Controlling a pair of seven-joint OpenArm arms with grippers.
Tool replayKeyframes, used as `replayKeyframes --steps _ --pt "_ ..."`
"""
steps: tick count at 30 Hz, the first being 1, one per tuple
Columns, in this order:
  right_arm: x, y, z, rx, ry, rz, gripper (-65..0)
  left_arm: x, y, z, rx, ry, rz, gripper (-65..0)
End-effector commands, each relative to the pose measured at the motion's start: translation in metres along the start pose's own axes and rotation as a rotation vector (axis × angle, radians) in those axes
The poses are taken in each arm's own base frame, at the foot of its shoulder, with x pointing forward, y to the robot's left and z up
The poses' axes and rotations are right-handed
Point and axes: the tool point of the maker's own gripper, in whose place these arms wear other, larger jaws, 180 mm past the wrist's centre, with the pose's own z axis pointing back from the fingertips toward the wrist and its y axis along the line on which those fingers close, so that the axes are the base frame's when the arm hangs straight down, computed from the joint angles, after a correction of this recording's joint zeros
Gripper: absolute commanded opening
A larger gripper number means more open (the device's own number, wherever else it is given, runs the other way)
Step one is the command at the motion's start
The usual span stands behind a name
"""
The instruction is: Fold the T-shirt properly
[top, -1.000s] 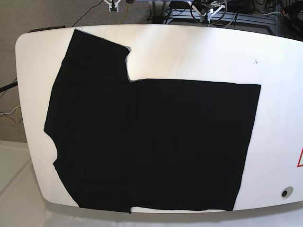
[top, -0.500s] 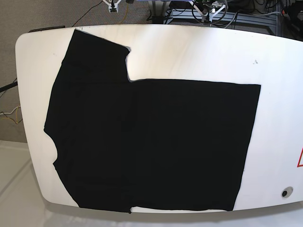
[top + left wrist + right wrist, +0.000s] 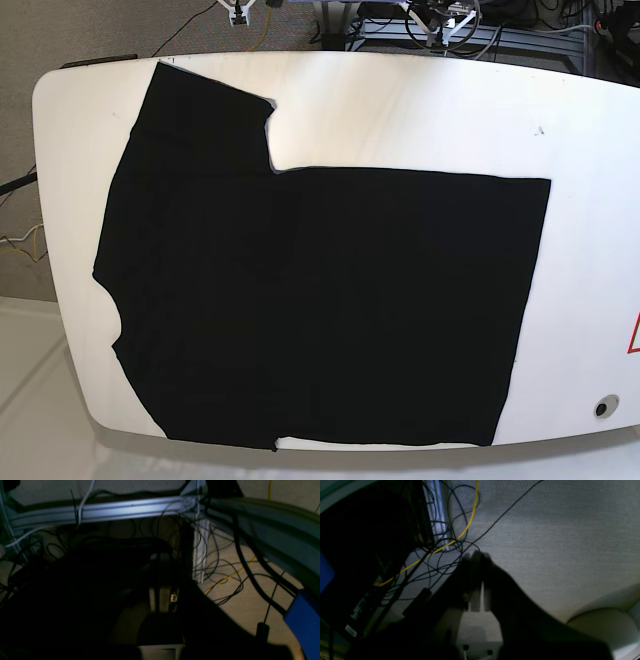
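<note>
we see the black t-shirt [image 3: 320, 300] spread flat across the white table [image 3: 590, 250], its neckline at the left and hem at the right. beyond the table's far edge, our left gripper [image 3: 162, 557] and right gripper [image 3: 478, 553] are both pressed together, apart from the shirt, with cables [image 3: 440, 555] below.

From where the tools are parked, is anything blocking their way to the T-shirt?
Nothing visible does. Both the left tool and right tool are at the table's far edge, and only bare tabletop shows between them and the T-shirt.
</note>
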Motion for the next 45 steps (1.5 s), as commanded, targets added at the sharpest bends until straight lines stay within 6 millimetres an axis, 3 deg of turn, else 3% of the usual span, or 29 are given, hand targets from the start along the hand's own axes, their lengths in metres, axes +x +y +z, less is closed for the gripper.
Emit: replayKeyframes --steps 1,11,13,15,23,31,37,45 --pt "-0.016 -0.003 0.001 -0.004 -0.001 -0.003 -64.4 -0.007 0.023 0.006 0.041 -0.046 -0.001 -65.0" --pt "-0.036 -0.023 0.01 -0.03 -0.058 0.012 -64.3 -0.03 0.053 0.035 0.09 -0.133 -0.051 -65.0" --pt "-0.043 -0.044 0.019 -0.062 -0.096 0.025 -64.2 -0.042 0.059 0.055 0.096 -0.162 -0.067 -65.0" --pt "-0.043 -0.049 0.023 -0.069 -0.113 0.031 -64.2 -0.046 0.062 0.061 0.1 -0.165 -0.068 -65.0" --pt "-0.053 -0.057 0.03 -0.076 -0.126 0.033 -64.3 -0.06 0.069 0.067 0.116 -0.14 -0.063 -65.0" --pt "-0.053 -0.064 0.039 -0.084 -0.159 0.046 -64.4 -0.074 0.061 0.073 0.1 -0.129 -0.069 -65.0" --pt "-0.046 -0.062 0.061 -0.072 -0.246 0.083 -64.9 -0.071 0.058 0.095 0.09 -0.191 -0.101 -65.0" --pt "-0.046 -0.058 0.08 -0.032 -0.297 0.108 -65.0 -0.047 0.074 0.119 0.104 -0.284 -0.127 -65.0"
